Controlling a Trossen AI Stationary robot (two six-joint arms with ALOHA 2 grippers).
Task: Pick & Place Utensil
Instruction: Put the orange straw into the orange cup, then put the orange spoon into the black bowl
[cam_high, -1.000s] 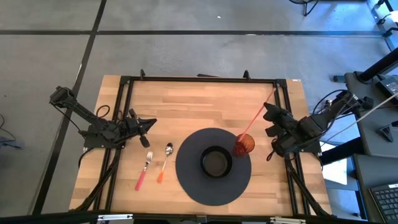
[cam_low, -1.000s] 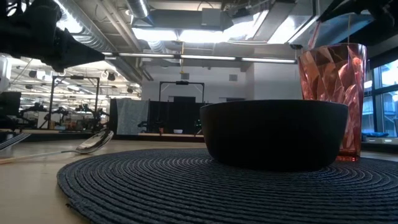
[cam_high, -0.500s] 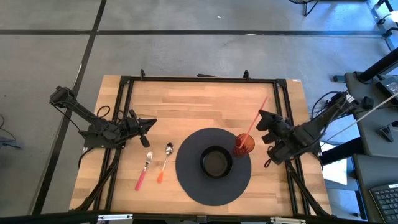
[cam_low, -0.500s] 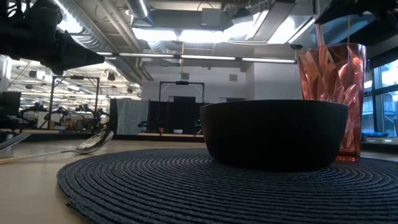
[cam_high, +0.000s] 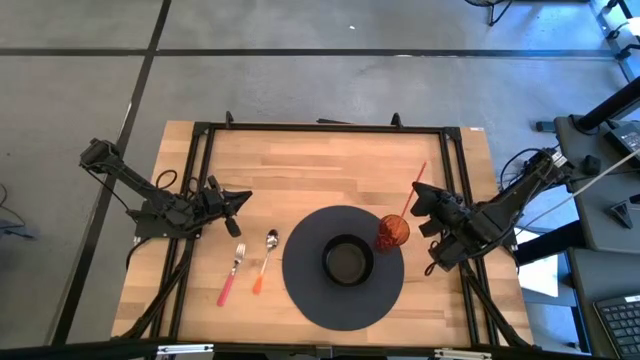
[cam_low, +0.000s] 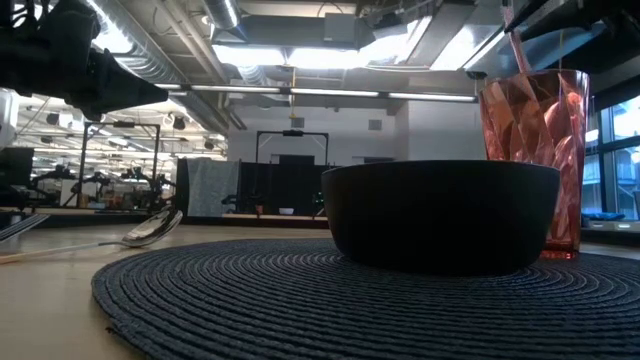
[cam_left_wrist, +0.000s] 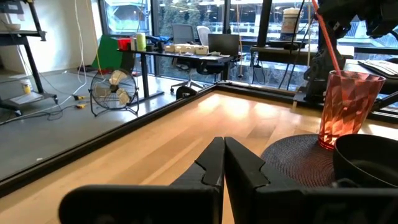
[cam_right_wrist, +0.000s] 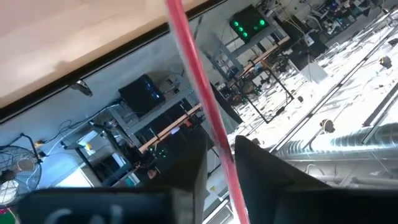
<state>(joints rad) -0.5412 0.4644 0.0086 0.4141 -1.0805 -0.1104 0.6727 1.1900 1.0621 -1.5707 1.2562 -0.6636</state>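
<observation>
Your round dark woven placemat (cam_high: 305, 290) sat on the light wooden table (cam_high: 320, 165), so I'll place everything off that. The small black bowl (cam_high: 347, 261) was in the middle of the mat, and the faceted red plastic tumbler (cam_high: 392, 232) stood on the mat's edge, on the side toward your right arm, just beside the bowl. A long red straw (cam_high: 412, 187) stood in the tumbler, leaning up and away from the mat. Your right gripper (cam_high: 422, 200) was up by the top of that straw, past the mat's rim; in the right wrist view the straw (cam_right_wrist: 202, 93) ran between the two dark fingers (cam_right_wrist: 261, 168), but I honestly couldn't tell if they were pinching it or had let go. On the other side of the mat, off it on bare wood, lay the metal spoon with the orange handle (cam_high: 265, 260) and, a bit farther out, the metal fork with the pink handle (cam_high: 232, 273), side by side and apart. Your left gripper (cam_high: 243, 197) hung beyond those two, well away from the mat, fingers pressed together on nothing.
</observation>
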